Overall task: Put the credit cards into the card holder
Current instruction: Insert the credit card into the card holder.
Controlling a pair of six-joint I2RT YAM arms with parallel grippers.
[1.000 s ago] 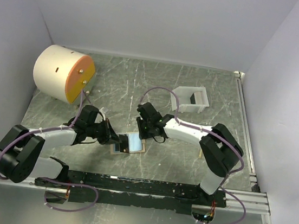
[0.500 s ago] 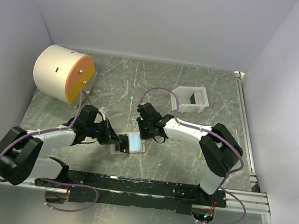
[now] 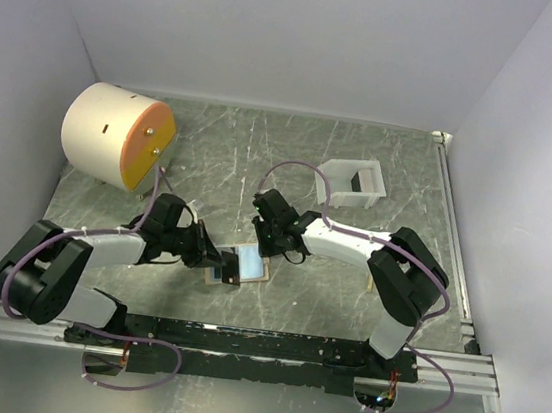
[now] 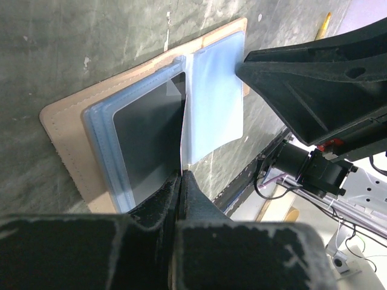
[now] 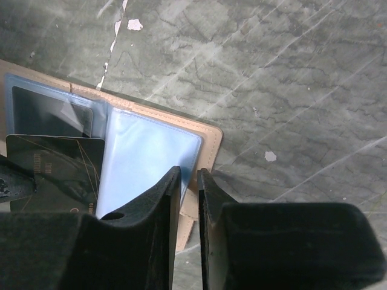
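Card holder [image 3: 245,263], top external view: it lies open on the grey marbled surface [image 3: 262,154], pale pockets up, between the tips of the left arm [image 3: 115,247] and the right arm [image 3: 337,242]. The left jaws meet its left side and the right jaws its far right corner. A cream cylinder [image 3: 104,130] with an orange face stands at the far left, and a white tray [image 3: 341,170] sits far right, both well apart from the holder.

Left wrist view: the card holder [image 4: 66,139] shows its tan cover with blue-grey pockets stacked on it. The left jaws are pressed together on a credit card [image 4: 182,145], seen edge-on as a thin pale line rising over the holder's middle. A second credit card [image 4: 148,136], dark, sits inside the left pocket. A pale pocket leaf [image 4: 214,103] lies to the right, and the right arm's black fingers [image 4: 314,72] touch its far corner.

Right wrist view: the right jaws stand narrow, with the right edge of the card holder [image 5: 208,136] nipped between them. The pocket leaf [image 5: 148,160] lies flat just beside them. The credit card [image 5: 57,166], dark with fine gold lines, lies over the left half, its left end at the left jaws. The second credit card [image 5: 48,112] shows in the pocket beyond it.
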